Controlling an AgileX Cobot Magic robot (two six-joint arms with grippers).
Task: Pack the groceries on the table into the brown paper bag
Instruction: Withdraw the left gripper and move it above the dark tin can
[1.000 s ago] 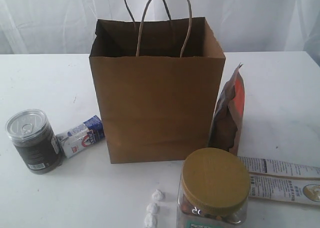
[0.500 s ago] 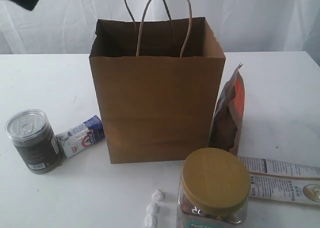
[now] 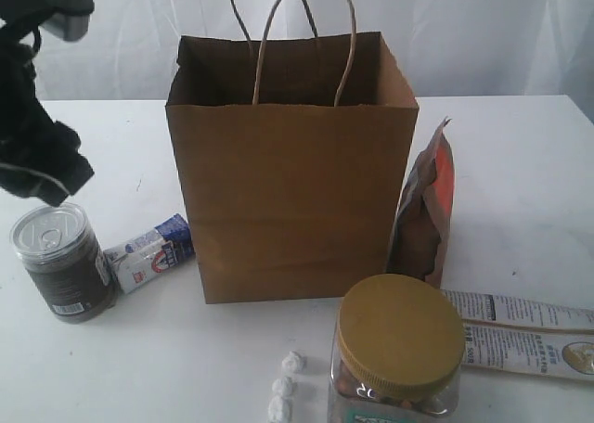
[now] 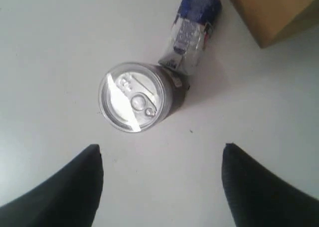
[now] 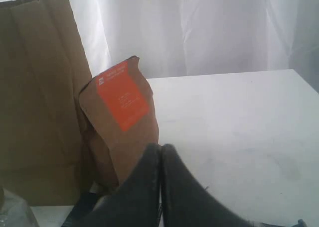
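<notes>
The brown paper bag (image 3: 292, 200) stands open and upright mid-table. Left of it are the dark silver-lidded can (image 3: 60, 261), upright, and the white-blue carton (image 3: 148, 251), lying on its side. My left gripper (image 4: 159, 155) hangs open above the table, just short of the can (image 4: 132, 97), with nothing between its fingers. Its black arm (image 3: 37, 154) shows directly above the can. The brown-orange pouch (image 3: 425, 210) stands at the bag's right side. The gold-lidded jar (image 3: 399, 349) and the long white-blue packet (image 3: 524, 335) sit at the front. My right gripper (image 5: 160, 150) is shut and empty, well away from the pouch (image 5: 122, 132).
Three small white lumps (image 3: 283, 386) lie left of the jar at the front edge. The bag's corner (image 4: 271, 10) is near the carton (image 4: 192, 30). A white curtain hangs behind the white table (image 3: 501, 163).
My left arm has come down from the top left corner of the exterior view to just above the can. Nothing on the table has moved.
</notes>
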